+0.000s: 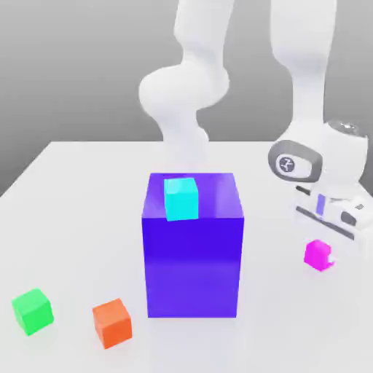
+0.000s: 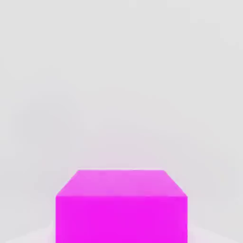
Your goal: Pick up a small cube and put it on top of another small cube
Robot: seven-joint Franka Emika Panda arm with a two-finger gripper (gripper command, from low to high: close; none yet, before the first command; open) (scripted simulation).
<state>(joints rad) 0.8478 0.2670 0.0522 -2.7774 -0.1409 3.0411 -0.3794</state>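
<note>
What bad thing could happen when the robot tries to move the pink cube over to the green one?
1. The gripper sits low right at the magenta cube; a slightly off grasp could nudge it away across the table.
2. The big blue block with the cyan cube on top stands between it and the green cube. A low carry could hit them.
3. The orange cube sits near the green one and might get bumped.

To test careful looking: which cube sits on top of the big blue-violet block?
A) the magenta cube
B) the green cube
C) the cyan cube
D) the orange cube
C: the cyan cube rests on the block's top face, while the other three cubes lie on the table.
</note>
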